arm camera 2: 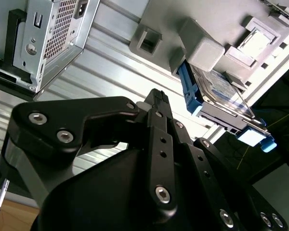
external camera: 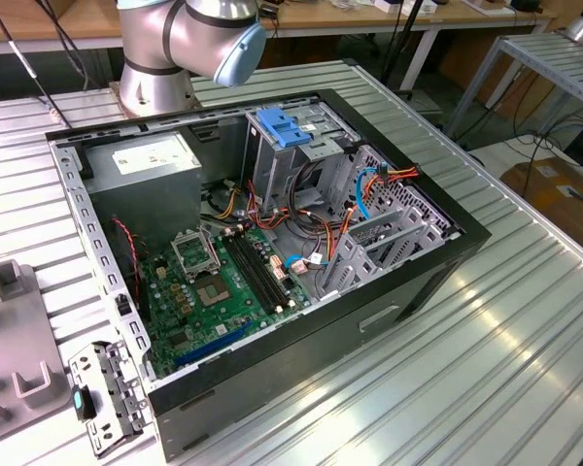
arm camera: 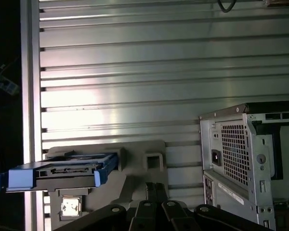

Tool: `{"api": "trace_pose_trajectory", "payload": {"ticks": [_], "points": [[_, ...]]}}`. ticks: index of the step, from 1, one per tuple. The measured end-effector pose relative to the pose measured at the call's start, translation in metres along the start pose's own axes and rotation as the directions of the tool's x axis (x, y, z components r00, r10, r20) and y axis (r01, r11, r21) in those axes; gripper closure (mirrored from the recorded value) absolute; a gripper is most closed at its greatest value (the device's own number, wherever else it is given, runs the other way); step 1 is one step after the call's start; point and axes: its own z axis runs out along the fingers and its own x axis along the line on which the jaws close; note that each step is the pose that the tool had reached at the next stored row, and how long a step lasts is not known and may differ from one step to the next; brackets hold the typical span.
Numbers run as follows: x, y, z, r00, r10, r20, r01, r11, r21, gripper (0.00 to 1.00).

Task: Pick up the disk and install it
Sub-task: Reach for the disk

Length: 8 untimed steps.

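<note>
The disk (arm camera 2: 220,87) stands upright in a grey holder (arm camera 2: 202,50) on the ribbed metal table, its printed label facing sideways and blue rails along its sides. In the first wrist view the disk (arm camera: 67,168) is seen edge-on, with its connector side and blue rails facing me. My gripper (arm camera 2: 156,95) hovers above the table, apart from the disk, between the holder and the rear of the computer case (arm camera 2: 48,33). The black fingertips (arm camera: 149,190) stand together with nothing between them.
The open computer case (external camera: 408,291) lies on the table, showing a motherboard (external camera: 223,282), a grey power supply (external camera: 151,155) and a drive cage with a blue handle (external camera: 282,126). Grey fixtures (external camera: 15,340) sit at the exterior view's left. The arm's base (external camera: 155,68) stands behind the case.
</note>
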Motion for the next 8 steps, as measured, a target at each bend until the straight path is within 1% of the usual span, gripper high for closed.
{"api": "trace_pose_trajectory", "payload": {"ticks": [4, 7, 8], "points": [[0.0021, -0.0001, -0.0001, 0.9995, -0.033, -0.0021, 0.033, 0.9995, 0.0002, 0.89], [0.0113, -0.0005, 0.0, 0.9992, -0.041, -0.0025, 0.041, 0.9992, 0.0001, 0.89], [0.0162, -0.0008, 0.0, 0.9991, -0.042, -0.0026, 0.042, 0.9991, 0.0001, 0.89]]}}
